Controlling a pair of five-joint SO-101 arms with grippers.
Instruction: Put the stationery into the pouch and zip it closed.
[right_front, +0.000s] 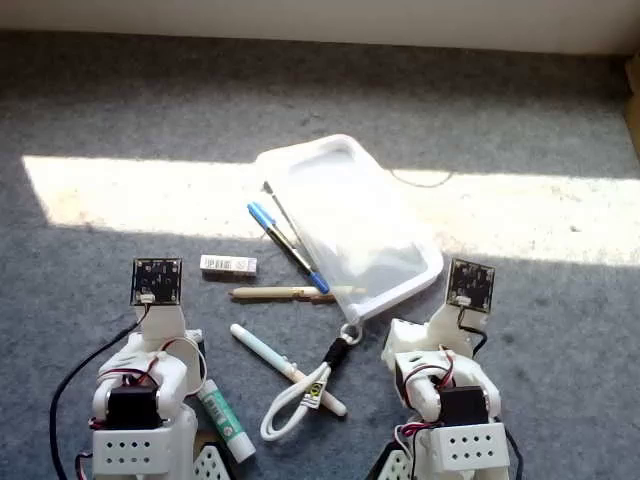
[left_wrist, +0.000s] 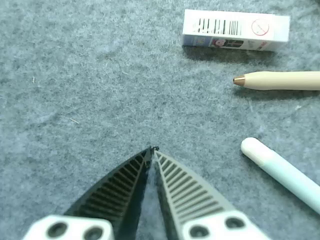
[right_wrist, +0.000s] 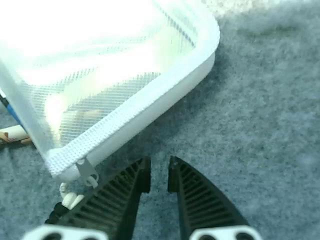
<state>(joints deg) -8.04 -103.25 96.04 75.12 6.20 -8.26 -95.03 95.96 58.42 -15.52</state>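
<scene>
One narrowly parted right gripper (right_wrist: 157, 161) hangs just beside the zipper corner of the translucent white mesh pouch (right_wrist: 125, 75), while the left gripper (left_wrist: 152, 149) is pressed together.

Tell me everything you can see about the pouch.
The pouch is a translucent white mesh rectangle with woven white edging, lying flat and diagonal on the grey carpet, partly in sunlight. Its zipper pull sits at the near corner, a white cord loop attached. The end of a beige pen shows through the mesh there.
</scene>
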